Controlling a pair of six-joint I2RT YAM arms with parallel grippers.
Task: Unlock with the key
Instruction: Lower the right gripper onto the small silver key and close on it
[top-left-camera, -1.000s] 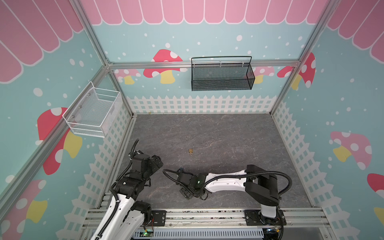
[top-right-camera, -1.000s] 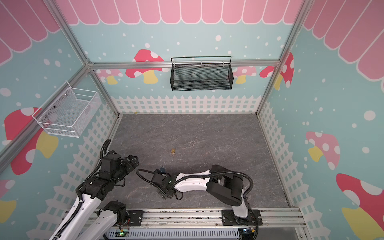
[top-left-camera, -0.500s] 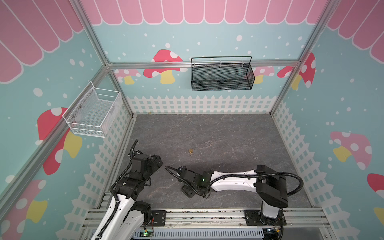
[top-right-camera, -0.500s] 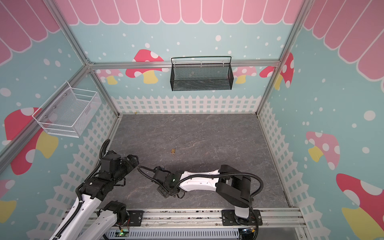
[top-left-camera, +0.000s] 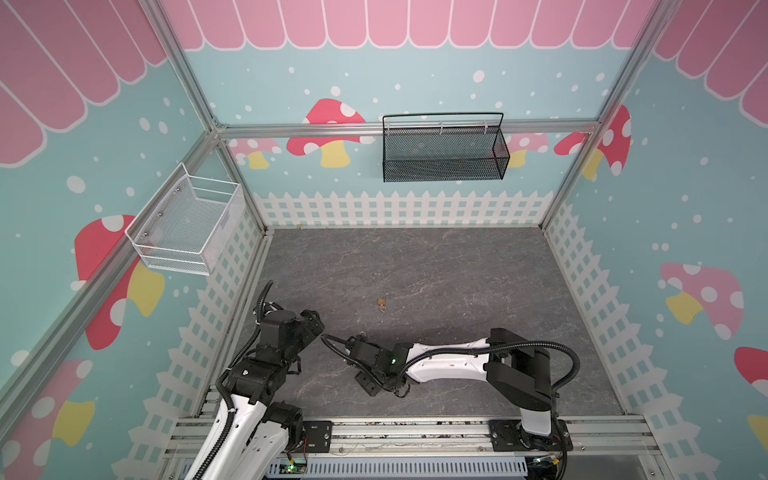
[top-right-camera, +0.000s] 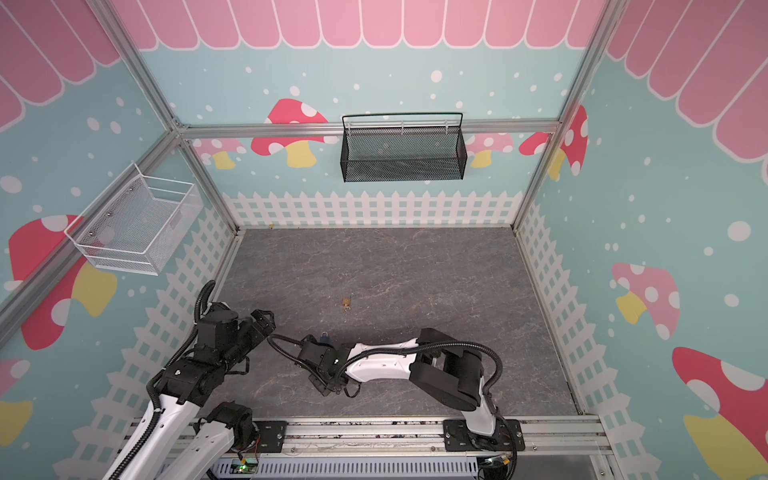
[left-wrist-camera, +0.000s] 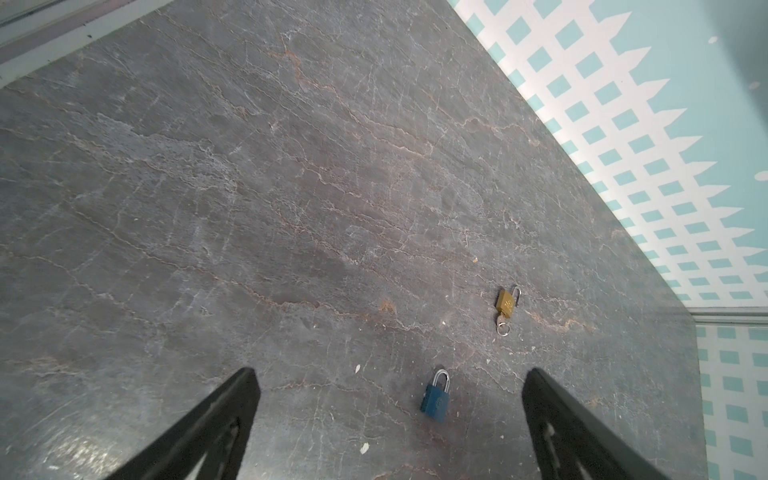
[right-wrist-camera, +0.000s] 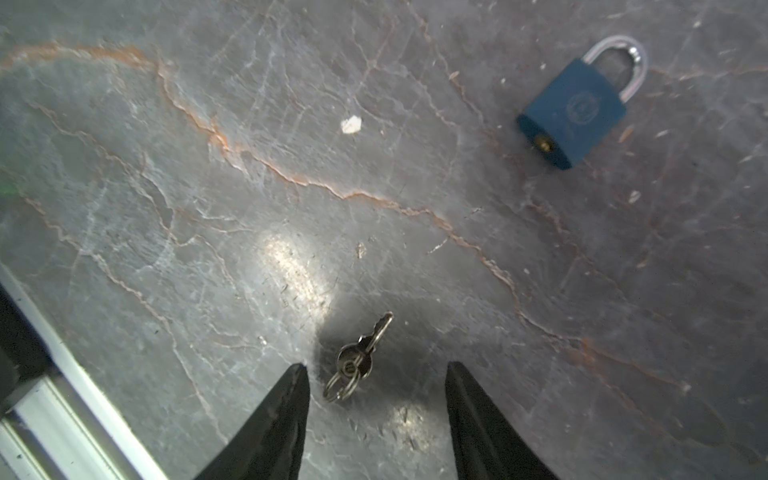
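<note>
Shifted slightly over the last 1 second, the right gripper (right-wrist-camera: 376, 368) now brackets the key (right-wrist-camera: 359, 359), so a pickup looks close. That key lies flat on the grey floor (right-wrist-camera: 208, 166), its ring end between the 2 jaws, which stand moderately apart and touch nothing. Near it lies the blue padlock (right-wrist-camera: 573, 112), shackle closed. The left gripper (left-wrist-camera: 390, 374) hangs wide and empty; a gold padlock (left-wrist-camera: 506, 303) lies farther out.

I find no writing I can read on any of my feeds. The blue padlock (right-wrist-camera: 573, 106) carries a round stamped emblem (right-wrist-camera: 581, 109) on its face, but the right wrist view blurs it too much to make out. The brass padlock (left-wrist-camera: 506, 304) is too small to show any marking.
</note>
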